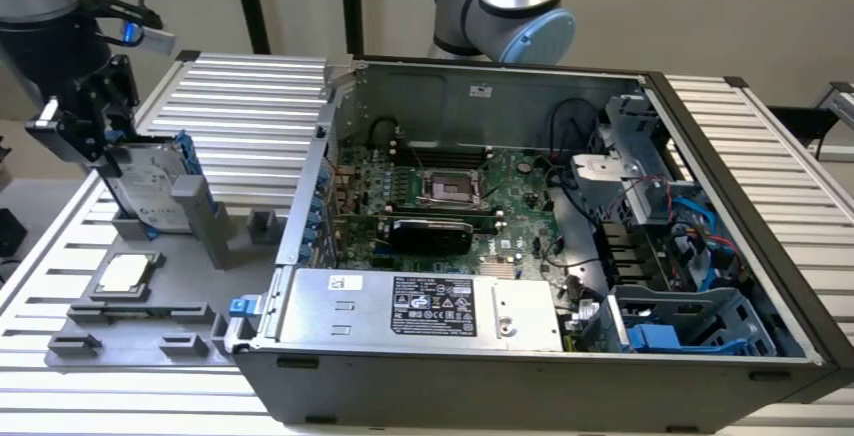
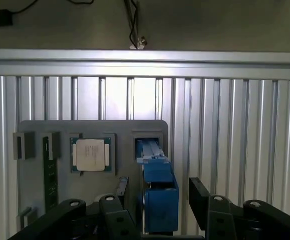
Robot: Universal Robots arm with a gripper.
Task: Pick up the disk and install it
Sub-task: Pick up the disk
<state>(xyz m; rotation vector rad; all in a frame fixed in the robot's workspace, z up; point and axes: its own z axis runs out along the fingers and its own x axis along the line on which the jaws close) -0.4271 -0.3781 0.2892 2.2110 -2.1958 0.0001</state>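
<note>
Wide open, the tool [image 2: 160, 185] straddles the disk [image 2: 160, 202], one black finger [image 2: 122, 190] on each side and a clear gap between each finger and the blue carrier frame; it grips nothing. In the exterior view the tool [image 1: 100, 146] hangs at the far left, over the disk's upper edge.

An open computer case [image 1: 747, 256] takes up most of the ribbed aluminium bench [image 1: 240, 86], with a green motherboard [image 1: 441, 186] on its floor. Along its near edge lies a silver box [image 1: 334, 306] with a black label [image 1: 441, 308]; the white print and symbols on it are too small to read, as is a little white sticker [image 1: 347, 283] beside it.

To the exterior view's left of the case lies a grey fixture plate [image 1: 147, 316]. The disk [image 1: 144, 181] stands on edge in a slot at its far end, its lower part hidden by the grey holder. Its pale label shows, but no writing can be made out.

Nearer on the same plate, a square silver chip [image 1: 124, 274] lies flat in a recess; the wrist view shows faint marks on its lid [image 2: 90, 154], illegible.
</note>
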